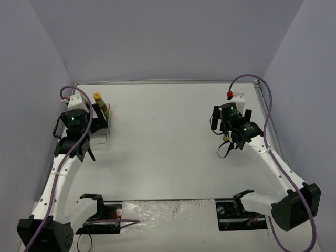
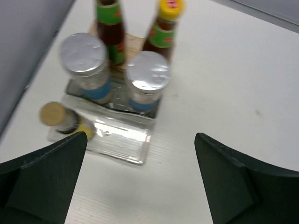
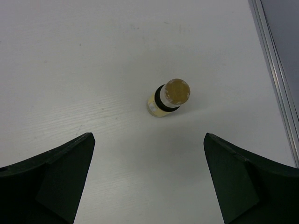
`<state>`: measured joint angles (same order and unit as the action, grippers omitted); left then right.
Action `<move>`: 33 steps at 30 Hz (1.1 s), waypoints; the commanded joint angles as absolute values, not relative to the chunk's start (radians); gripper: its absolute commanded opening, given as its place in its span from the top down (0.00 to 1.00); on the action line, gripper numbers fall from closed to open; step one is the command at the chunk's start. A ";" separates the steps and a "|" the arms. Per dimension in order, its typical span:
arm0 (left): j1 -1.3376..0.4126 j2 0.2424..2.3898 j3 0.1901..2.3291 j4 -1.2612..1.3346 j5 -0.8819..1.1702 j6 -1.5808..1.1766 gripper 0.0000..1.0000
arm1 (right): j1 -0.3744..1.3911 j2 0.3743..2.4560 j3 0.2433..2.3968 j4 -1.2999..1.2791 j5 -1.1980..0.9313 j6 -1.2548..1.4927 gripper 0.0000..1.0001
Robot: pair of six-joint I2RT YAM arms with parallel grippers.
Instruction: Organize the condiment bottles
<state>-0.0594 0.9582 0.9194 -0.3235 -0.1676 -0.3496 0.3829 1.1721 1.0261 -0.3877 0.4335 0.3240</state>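
So the left end effector (image 2: 140, 144) was spread wide, holding nothing, over the tray (image 2: 124, 147) on the table's (image 2: 243, 84) left side. In the tray: dark bottles (image 2: 112, 37) at the back, jars (image 2: 85, 65) in front, yellow bottle (image 2: 60, 117) at the front-left corner. The right end effector (image 3: 148, 140) was wide too, empty, above the other yellow bottle (image 3: 168, 98), which stood alone near the right edge.

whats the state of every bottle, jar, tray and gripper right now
left gripper: open, empty
right gripper: open, empty
tray: flat on table
two dark bottles: upright, tray's back row
two silver-lidded jars: upright, lidded, in tray
left yellow bottle: capped, at tray's front left end
right yellow bottle: upright, capped, alone on table
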 commanded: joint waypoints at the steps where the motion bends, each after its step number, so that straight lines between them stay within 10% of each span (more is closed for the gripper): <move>1: -0.231 0.943 0.986 -0.305 -0.056 -0.257 0.03 | 0.303 1.240 1.078 -0.367 0.352 0.350 0.01; 11: -0.545 1.073 1.022 -0.195 0.029 -0.203 0.03 | 0.228 1.386 1.081 -0.307 0.311 0.411 0.05; 33: -0.571 1.126 0.985 -0.149 0.049 -0.209 0.03 | 0.207 1.480 1.011 -0.168 0.430 0.402 0.42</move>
